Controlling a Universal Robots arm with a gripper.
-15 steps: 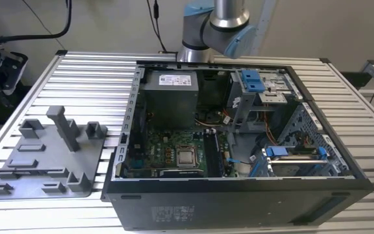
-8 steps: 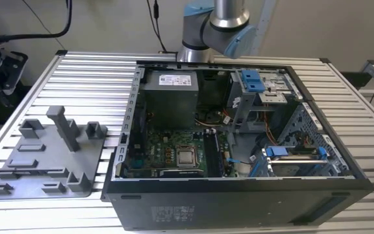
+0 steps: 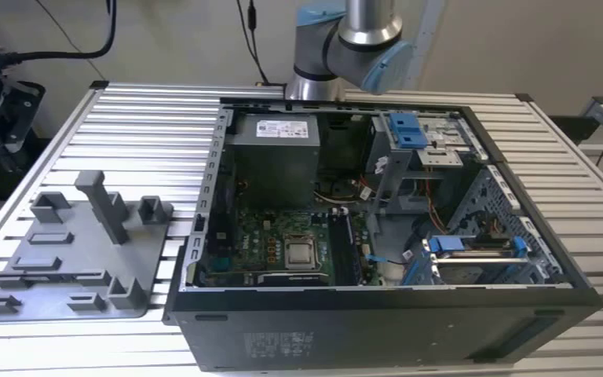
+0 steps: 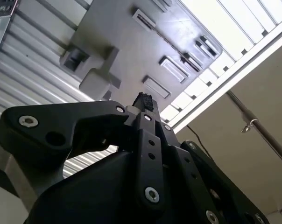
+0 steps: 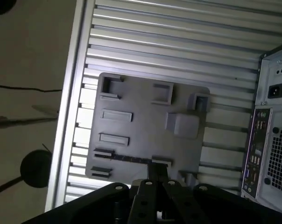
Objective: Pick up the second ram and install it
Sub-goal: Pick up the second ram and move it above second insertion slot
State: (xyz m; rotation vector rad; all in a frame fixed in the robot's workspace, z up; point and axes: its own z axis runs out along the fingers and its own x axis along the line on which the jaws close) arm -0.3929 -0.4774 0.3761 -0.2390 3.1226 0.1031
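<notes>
end effector (image 4: 143,102), fingers pressed together and empty, hangs over the grey tray (image 5: 141,100) holding the second ram (image 5: 127,158).

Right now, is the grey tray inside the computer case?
No, the tray lies on the slatted table, to the exterior view's left of the open case.

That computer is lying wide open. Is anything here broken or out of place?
Nothing stands out. The computer case lies on its side, uncovered, with nothing spilling out; the grey tray sits flat on the slatted table.
</notes>
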